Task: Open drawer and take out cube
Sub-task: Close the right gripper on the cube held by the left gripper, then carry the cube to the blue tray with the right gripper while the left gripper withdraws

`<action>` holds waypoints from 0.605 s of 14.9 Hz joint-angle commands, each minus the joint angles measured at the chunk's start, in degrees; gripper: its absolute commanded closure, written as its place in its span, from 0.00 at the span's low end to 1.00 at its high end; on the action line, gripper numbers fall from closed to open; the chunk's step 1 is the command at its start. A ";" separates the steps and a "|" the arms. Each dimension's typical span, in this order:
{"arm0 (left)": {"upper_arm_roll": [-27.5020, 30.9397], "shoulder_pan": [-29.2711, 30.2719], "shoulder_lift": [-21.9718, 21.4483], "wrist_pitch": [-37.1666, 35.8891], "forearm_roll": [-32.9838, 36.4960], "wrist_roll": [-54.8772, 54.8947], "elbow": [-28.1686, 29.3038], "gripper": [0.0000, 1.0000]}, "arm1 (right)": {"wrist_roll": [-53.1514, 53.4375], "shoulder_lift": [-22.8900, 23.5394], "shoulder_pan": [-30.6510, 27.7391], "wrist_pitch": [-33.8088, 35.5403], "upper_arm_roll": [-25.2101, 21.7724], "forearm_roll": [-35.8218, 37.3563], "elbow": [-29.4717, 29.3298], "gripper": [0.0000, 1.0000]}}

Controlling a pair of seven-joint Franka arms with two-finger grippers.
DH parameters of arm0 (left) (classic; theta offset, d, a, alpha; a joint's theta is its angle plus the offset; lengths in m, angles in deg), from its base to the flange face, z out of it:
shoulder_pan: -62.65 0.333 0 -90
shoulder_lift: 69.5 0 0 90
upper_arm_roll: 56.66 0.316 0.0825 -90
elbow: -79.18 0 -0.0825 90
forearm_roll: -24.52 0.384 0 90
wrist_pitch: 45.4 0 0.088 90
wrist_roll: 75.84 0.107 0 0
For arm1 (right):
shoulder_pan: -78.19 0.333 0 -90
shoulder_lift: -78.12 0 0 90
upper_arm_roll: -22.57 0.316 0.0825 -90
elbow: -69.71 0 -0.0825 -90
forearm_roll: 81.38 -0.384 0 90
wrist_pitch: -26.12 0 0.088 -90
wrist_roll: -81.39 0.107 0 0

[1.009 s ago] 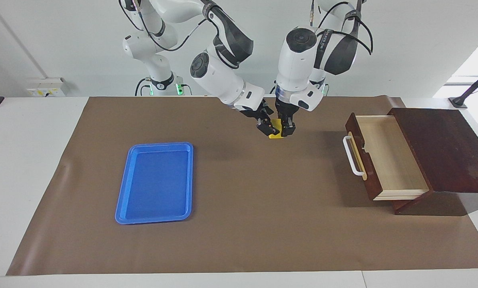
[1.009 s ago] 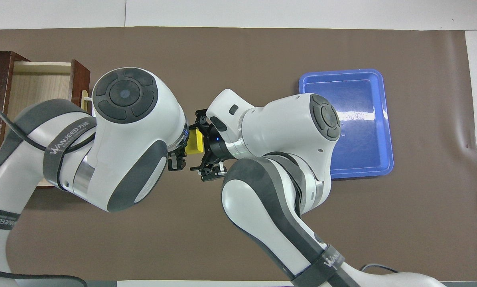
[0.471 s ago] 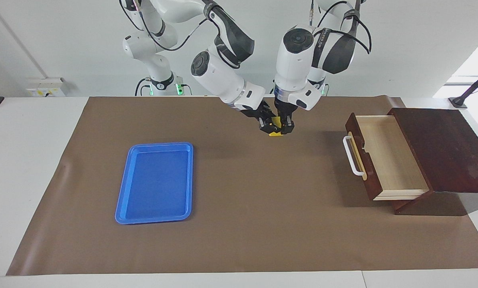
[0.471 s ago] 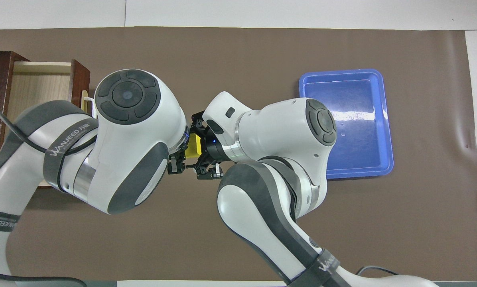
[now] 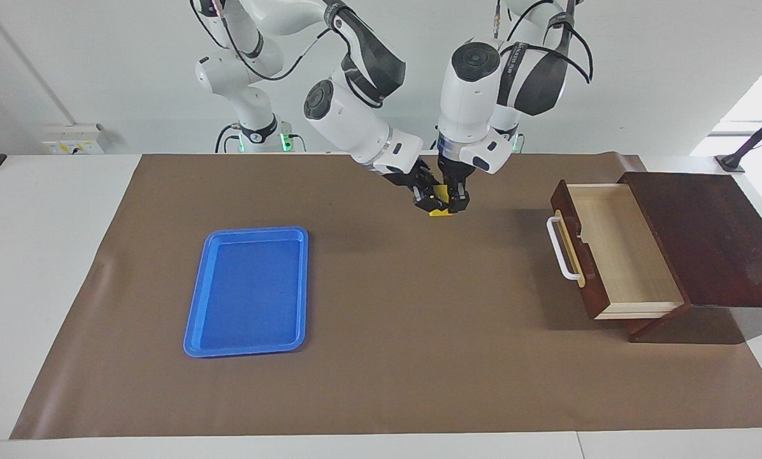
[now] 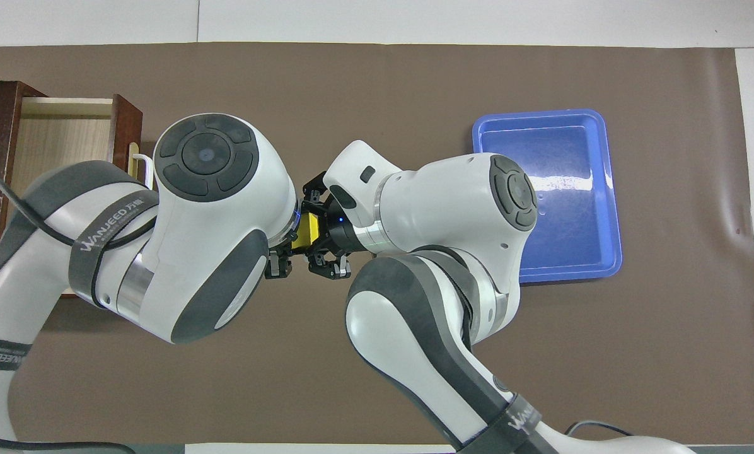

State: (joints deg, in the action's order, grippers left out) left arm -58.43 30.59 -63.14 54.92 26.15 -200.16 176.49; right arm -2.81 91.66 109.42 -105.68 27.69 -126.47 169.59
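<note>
Facing view: the left gripper (image 5: 455, 203) and right gripper (image 5: 429, 201) both clenched the yellow cube (image 5: 441, 213) above the brown mat (image 5: 381, 357), apart from the open drawer (image 5: 610, 252).

Overhead view: the cube (image 6: 306, 231) sat between both grippers, near the blue tray (image 6: 607, 189).

Glossy blue plastic tray (image 5: 246, 291), dark polished wooden drawer (image 5: 610, 248), matt brown paper-like table cover (image 5: 419, 357).

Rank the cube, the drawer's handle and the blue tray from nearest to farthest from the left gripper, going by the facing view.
1. Cube: in the left gripper, up over the mat, with the right gripper closed on it too.
2. Drawer handle: on the open drawer, toward the left arm's end of the table.
3. Blue tray: toward the right arm's end.
</note>
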 commanded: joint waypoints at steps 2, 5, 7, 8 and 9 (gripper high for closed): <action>1.07 -0.10 -0.47 1.64 1.27 -0.32 -0.46 1.00 | -1.14 -2.20 0.68 1.28 0.34 -0.62 2.34 1.00; 1.24 0.16 -0.56 1.64 1.36 0.04 -0.37 0.00 | -1.14 -2.20 0.59 1.72 0.34 -0.62 2.07 1.00; 1.59 0.60 -1.52 1.11 1.88 1.78 -0.28 0.00 | -1.06 -2.20 0.50 1.90 0.25 -0.62 2.07 1.00; 1.59 1.56 -2.22 0.93 1.88 2.58 -0.20 0.00 | -1.05 -2.20 0.41 1.90 0.25 -0.62 2.07 1.00; 1.51 2.87 -2.66 0.93 1.88 2.85 -0.11 0.00 | -0.97 -2.20 0.33 1.99 0.25 -0.62 1.99 1.00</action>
State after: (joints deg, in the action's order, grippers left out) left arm -57.22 31.11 -63.91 55.05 26.52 -199.24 176.25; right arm -2.85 91.28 109.59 -105.56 28.00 -126.46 169.56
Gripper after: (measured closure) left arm 0.097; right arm 0.432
